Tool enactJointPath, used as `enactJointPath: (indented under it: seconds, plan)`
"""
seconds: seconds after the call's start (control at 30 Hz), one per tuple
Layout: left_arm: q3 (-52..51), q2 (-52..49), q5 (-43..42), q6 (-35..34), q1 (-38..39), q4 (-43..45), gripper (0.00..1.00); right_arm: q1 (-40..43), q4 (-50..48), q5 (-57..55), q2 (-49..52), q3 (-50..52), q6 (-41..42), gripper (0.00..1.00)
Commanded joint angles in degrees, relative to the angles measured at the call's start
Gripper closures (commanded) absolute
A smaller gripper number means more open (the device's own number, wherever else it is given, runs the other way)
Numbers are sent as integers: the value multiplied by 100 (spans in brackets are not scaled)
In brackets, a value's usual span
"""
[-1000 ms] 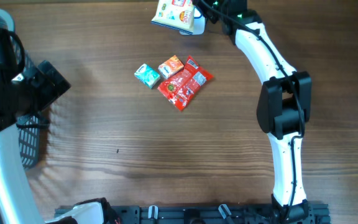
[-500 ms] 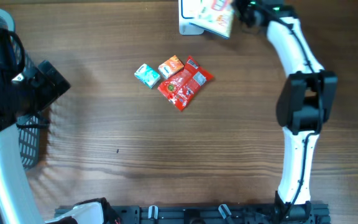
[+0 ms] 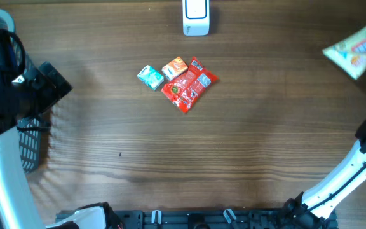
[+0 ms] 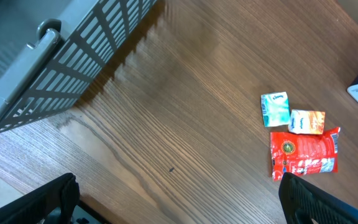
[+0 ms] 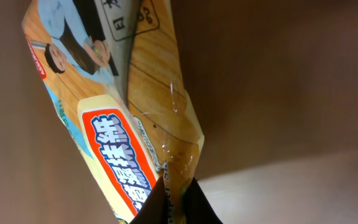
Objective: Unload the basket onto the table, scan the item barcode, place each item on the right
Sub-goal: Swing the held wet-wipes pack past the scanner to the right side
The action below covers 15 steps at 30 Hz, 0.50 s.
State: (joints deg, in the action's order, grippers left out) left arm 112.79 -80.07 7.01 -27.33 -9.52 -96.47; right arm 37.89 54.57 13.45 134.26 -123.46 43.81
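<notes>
Right gripper [image 5: 176, 200] is mostly out of the overhead shot, but its wrist camera shows the jaws pinched shut on an edge of the yellow packet [image 5: 114, 124]. Overhead, that packet is at the far right, clipped by the frame and well apart from the white barcode scanner [image 3: 196, 18]. Left gripper [image 4: 182, 199] shows only finger stubs, spread wide, holding nothing. Mesh basket [image 4: 73, 62] is mostly hidden under the left arm, and its contents can't be made out. The teal packet [image 3: 150, 77], orange packet [image 3: 175, 67] and red packet [image 3: 189, 88] huddle together mid-table.

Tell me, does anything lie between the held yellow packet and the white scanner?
Nothing visible does. The yellow packet and the white scanner have only bare table between them; the three small packets lie off that line.
</notes>
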Motion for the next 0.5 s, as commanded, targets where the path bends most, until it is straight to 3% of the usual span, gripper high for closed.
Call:
enactJointPath:
  seconds: [0.0, 0.07, 0.1, 0.23, 0.3, 0.33, 0.47]
  plan:
    - [31, 4, -9, -15, -46, -2, 0, 144, 15, -597, -162, 22, -662, 96]
    - [31, 4, -9, -15, -46, -2, 0, 186, 42, -601, -127, 22, -789, 95]
    - [31, 4, -9, -15, -46, -2, 0, 188, 63, -603, -127, 22, -796, 85]
    - [31, 4, -9, -15, -46, -2, 0, 184, 101, -579, -127, 22, -933, 26]
    - [31, 4, -9, -15, -46, -2, 0, 184, 111, -404, -131, 13, -970, 6]
    - [31, 4, -9, -15, -46, -2, 0, 199, 103, -155, -142, -15, -1128, 0]
    - [31, 4, -9, -15, -46, -2, 0, 291, 24, 1425, -376, -199, -1720, 0]
